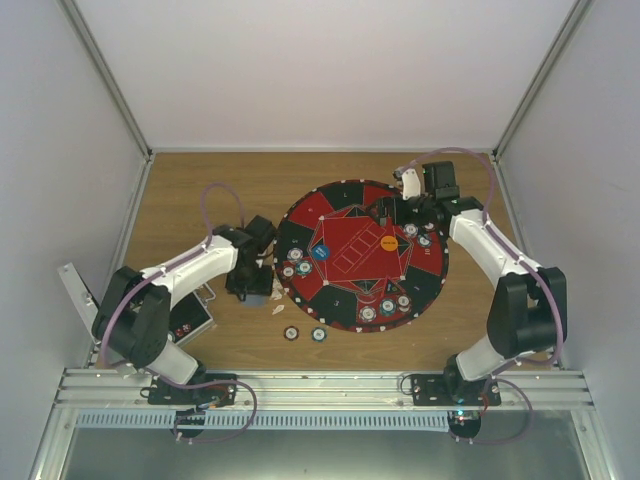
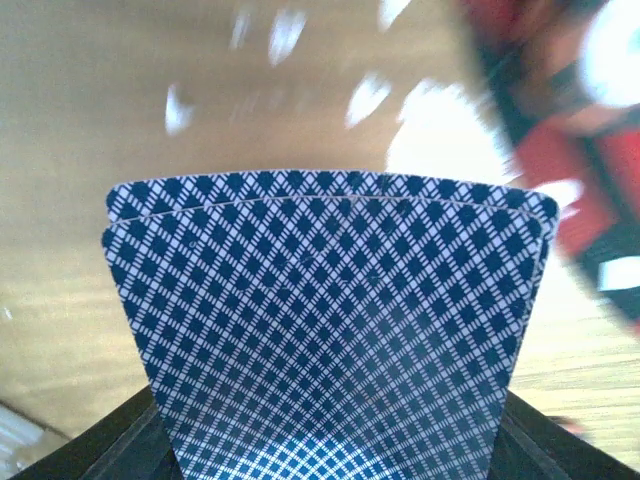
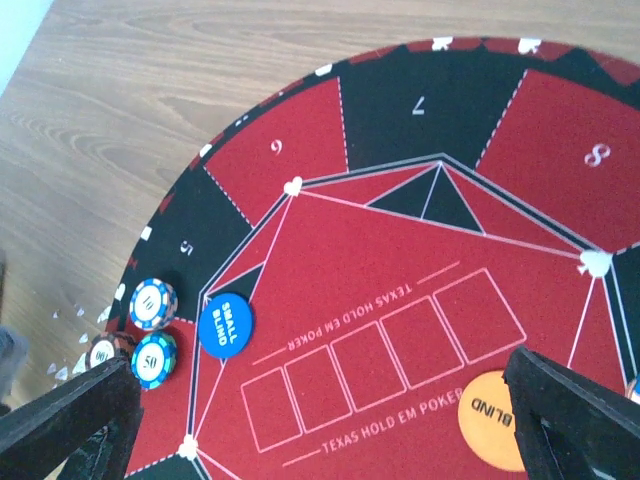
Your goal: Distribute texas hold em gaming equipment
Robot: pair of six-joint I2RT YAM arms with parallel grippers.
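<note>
A robot lab cell I worked in, plain white panel walls (image 1: 330,70), silver aluminium frame rails (image 1: 320,385), brown wood-grain tabletop (image 1: 200,190).

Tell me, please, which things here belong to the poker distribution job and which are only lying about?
For the job:
- playing cards
- poker chips
- blue small-blind disc
- orange blind disc
- round red-and-black mat

Lying about:
- black case
- wooden table
</note>
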